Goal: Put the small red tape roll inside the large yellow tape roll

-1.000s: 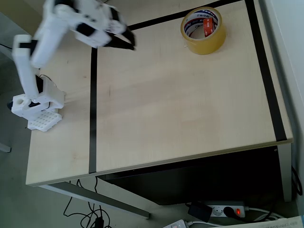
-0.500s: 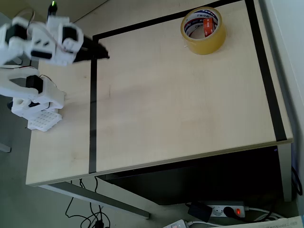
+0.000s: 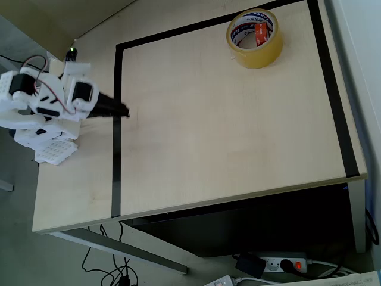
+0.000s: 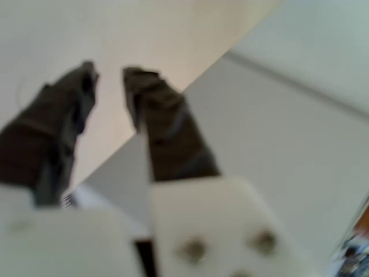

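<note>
Far left in the overhead view, the white arm [image 3: 41,104] sits folded low near its base, the tool [image 3: 124,111] pointing right across the black tape line [image 3: 116,137] on the counter [image 3: 226,137]. The wrist view, blurred, shows the dark fingers [image 4: 155,115] parted by a narrow gap with nothing between them: empty and slightly open.

Moving right, bare counter, well clear of everything. Up at the top right stands the yellow roll [image 3: 255,39], and a red piece [image 3: 262,34] shows inside its white core. That looks like the red roll already in the ring, though I can't tell how it is seated.

So the placing looks done, and the job now is a clean finish: keep the tool low and tucked by the base, well apart from the yellow roll, with no sweep toward that corner that might nudge it.
</note>
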### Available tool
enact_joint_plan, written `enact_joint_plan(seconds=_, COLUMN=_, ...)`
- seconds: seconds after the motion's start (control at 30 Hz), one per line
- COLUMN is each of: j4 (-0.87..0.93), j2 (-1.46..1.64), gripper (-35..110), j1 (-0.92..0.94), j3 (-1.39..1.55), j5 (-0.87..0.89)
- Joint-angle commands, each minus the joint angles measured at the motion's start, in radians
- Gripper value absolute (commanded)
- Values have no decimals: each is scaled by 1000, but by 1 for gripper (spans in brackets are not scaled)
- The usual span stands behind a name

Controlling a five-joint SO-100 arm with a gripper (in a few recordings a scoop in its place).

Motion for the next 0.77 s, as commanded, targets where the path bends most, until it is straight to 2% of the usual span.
enact_joint_plan(seconds=0.0, j4=91, j2=238, gripper=0, j1=2, j3=89, j5=5)
enact_joint_plan(seconds=0.33, j4=149, j2=244, gripper=0, j1=-120, j3=218, j5=37)
enact_joint_plan(seconds=0.73, j4=267, j2=245, gripper=0, j1=-229, j3=219, j5=61)
